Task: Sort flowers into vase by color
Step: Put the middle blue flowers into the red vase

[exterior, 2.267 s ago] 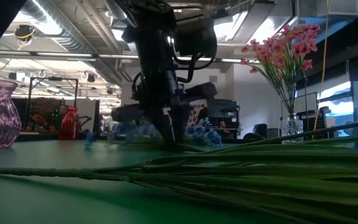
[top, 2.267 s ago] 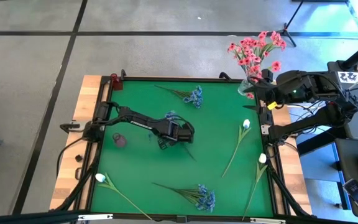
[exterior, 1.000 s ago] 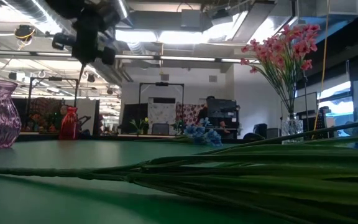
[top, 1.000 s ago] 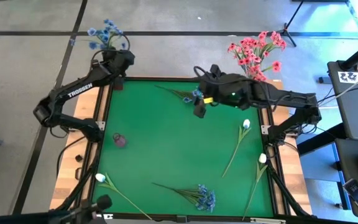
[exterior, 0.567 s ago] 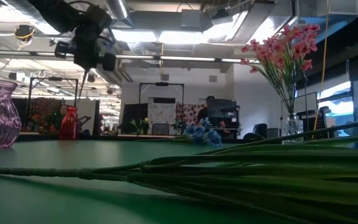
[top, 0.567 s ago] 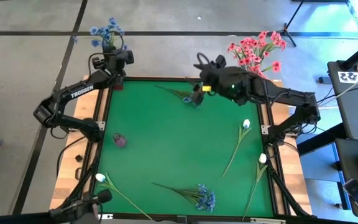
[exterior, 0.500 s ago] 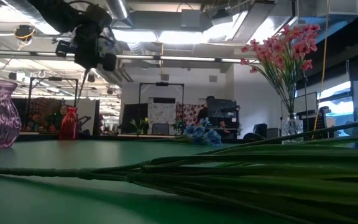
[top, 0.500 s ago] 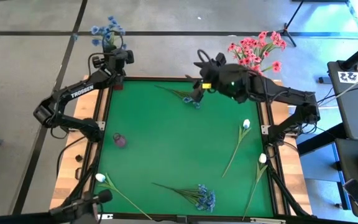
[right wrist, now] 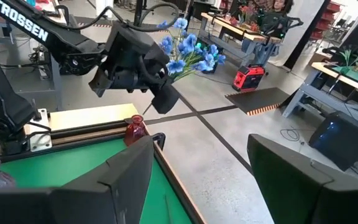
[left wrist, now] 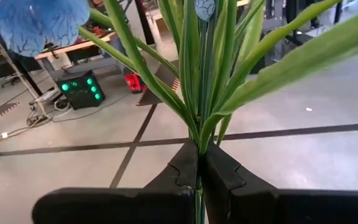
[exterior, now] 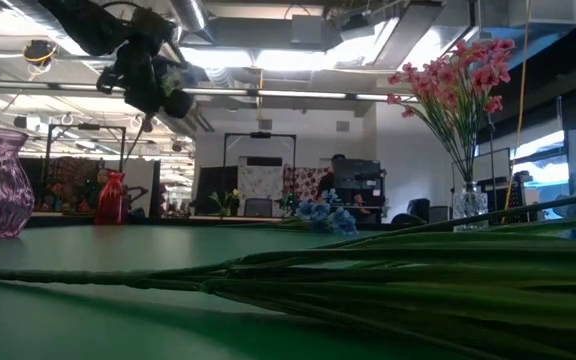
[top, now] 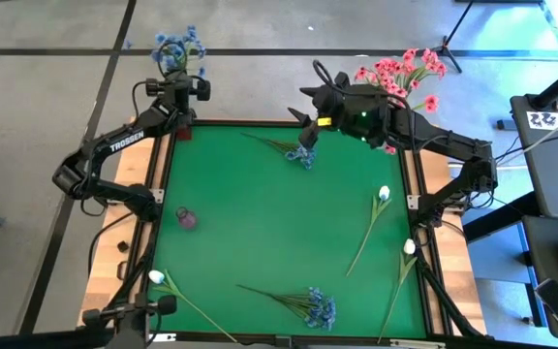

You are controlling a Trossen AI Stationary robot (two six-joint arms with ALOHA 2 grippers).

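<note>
A green table [top: 260, 233] seen from above, with two dark robot arms reaching over its far edge. Counted left to right, three blue flower sprigs are visible: one [top: 177, 47] held above the far-left corner, one [top: 294, 150] lying near the far edge at centre, and one [top: 303, 305] lying near the front edge. Three white buds lie on the mat: one [top: 156, 277] at the front left and two at the right [top: 384, 193] [top: 409, 246]. One bunch of pink flowers [top: 395, 78] stands in a clear vase off the far-right corner. A small red vase [top: 178, 127] sits at the far-left corner, and a purple vase [top: 187, 218] stands on the left side of the mat.

The left gripper [top: 174, 89] is clamped shut on the held blue sprig's stem, above the red vase. The right gripper [top: 308, 121] hovers at the far edge near the centre sprig, its fingers spread wide, holding nothing.

Compared with a second ago, the left gripper has tilted the held sprig slightly, and the right gripper has drawn back towards the far edge.
</note>
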